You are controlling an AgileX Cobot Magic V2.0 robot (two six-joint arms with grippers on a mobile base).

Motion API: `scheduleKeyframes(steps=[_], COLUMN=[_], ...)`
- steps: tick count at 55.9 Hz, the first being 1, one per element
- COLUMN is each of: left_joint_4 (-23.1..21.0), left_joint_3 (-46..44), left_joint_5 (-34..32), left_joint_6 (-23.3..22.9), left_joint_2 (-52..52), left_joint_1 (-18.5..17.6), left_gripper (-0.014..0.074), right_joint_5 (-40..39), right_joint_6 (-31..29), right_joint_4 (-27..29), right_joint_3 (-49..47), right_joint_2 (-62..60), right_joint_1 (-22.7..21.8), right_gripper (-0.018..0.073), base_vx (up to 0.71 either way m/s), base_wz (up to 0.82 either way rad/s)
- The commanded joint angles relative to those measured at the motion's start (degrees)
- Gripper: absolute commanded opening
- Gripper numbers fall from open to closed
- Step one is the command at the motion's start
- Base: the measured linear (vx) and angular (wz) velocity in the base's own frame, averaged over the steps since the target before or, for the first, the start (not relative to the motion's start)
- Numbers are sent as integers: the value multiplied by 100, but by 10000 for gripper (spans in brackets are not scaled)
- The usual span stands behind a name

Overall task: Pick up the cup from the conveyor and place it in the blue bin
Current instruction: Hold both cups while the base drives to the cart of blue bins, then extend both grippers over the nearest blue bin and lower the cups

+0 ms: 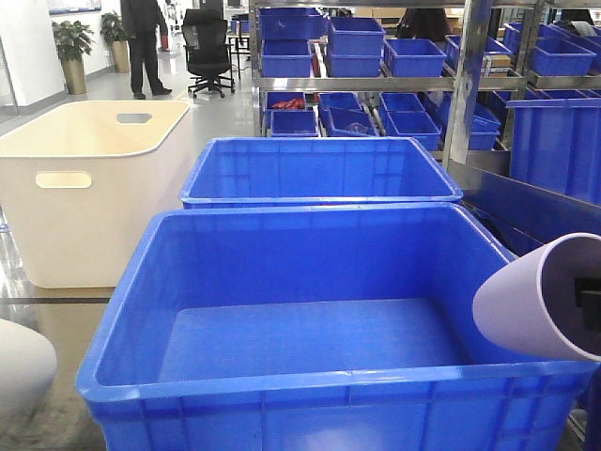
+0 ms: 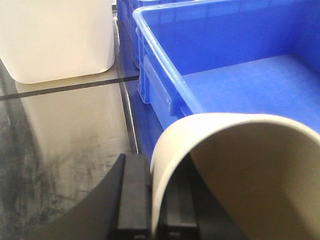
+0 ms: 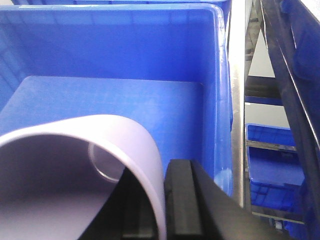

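Observation:
The blue bin (image 1: pixel 282 376) stands close in front, its floor showing. My right gripper (image 3: pixel 162 205) is shut on the wall of a lilac cup (image 3: pixel 75 165), one finger inside and one outside. That lilac cup (image 1: pixel 540 296) lies on its side above the bin's right rim (image 3: pixel 220 75). My left gripper (image 2: pixel 156 205) is shut on the rim of a cream cup (image 2: pixel 240 170), mouth towards the camera. The cream cup (image 1: pixel 19 366) hangs left of the bin's left wall (image 2: pixel 165 85), over the floor. The conveyor is out of view.
A second blue crate (image 1: pixel 319 169) sits right behind the bin. A cream-white tub (image 1: pixel 84 188) with handle slots stands to the left. Steel shelving (image 1: pixel 460 85) with small blue bins runs along the back and right side. A person (image 1: pixel 143 42) and an office chair (image 1: pixel 208 47) are far off.

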Motion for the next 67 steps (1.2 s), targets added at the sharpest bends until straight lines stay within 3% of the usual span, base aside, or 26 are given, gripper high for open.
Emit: scheduleKeyframes(steps=[1, 31, 37, 41, 46, 58, 67], left_joint_4=[-137, -238, -318, -571, -1056, -2792, -3882], left_joint_3=[-143, -143, -143, -158, -357, -1472, -2093], left_joint_5=[-447, -426, -840, -1338, -1689, -1065, -1027], left_joint_6=[-14, -14, -14, 73, 551, 2232, 3046], left_joint_2=[-27, -27, -13, 44, 232, 1544, 2626], left_joint_1=[-35, -35, -35, -35, -35, -157, -511], left_gripper=[-4, -4, -4, -4, -4, -1, -1], right_joint_5=[-485, -600, -782, -971, -1258, -1643, -2138], right_joint_6=[-2, -2, -2, -7, -7, -361, -505], right_joint_4=[-15, 71, 216, 318, 415, 744, 1214], right_joint_3=[-164, -164, -164, -164, -164, -164, -164], right_joint_2=[-73, -73, -68, -57, 14, 533, 984], right_joint_1=[4, 4, 4, 4, 4, 4, 4], right_gripper=[-9, -9, -9, -9, -9, -9, -8], base_vx=[0, 0, 0, 0, 0, 0, 0], base_wz=[0, 0, 0, 0, 0, 0, 0])
